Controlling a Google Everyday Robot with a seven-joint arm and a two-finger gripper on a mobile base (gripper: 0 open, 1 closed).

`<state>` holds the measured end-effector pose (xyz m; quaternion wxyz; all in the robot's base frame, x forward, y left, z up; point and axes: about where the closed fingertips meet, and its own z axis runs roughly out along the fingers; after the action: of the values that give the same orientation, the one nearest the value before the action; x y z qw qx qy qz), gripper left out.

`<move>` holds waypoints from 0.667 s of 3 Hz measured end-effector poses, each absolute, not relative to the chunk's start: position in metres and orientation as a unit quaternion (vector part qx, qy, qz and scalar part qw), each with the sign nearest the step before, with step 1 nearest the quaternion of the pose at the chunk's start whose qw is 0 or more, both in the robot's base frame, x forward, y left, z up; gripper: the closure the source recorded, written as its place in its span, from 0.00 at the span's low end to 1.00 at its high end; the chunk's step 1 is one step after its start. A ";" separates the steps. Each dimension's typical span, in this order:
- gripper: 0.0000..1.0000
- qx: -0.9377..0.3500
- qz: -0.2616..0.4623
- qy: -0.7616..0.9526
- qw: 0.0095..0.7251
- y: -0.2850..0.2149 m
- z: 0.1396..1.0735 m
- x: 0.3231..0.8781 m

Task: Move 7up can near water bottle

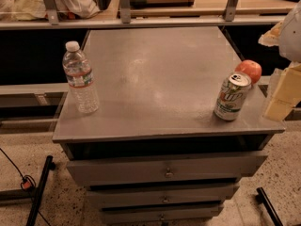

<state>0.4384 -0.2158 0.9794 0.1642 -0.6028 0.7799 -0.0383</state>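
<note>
The silver, green-lettered 7up can (232, 97) stands on the tabletop (155, 79) just beside my gripper (282, 98), which is fully open.

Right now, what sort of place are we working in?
Likely a workshop or lab: grey drawer cabinet, cluttered bench behind, cable on the floor. The gripper is at the cabinet's right edge.

Tool (281, 98) right edge; open cabinet top (160, 79) between water bottle (81, 79), 7up can (232, 97).
</note>
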 end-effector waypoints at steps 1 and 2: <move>0.00 -0.603 -0.038 0.780 0.164 -0.216 0.979 0.438; 0.00 -0.599 -0.035 0.781 0.174 -0.214 0.980 0.443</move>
<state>0.4432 -0.2141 0.9800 0.1739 -0.5990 0.7809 -0.0347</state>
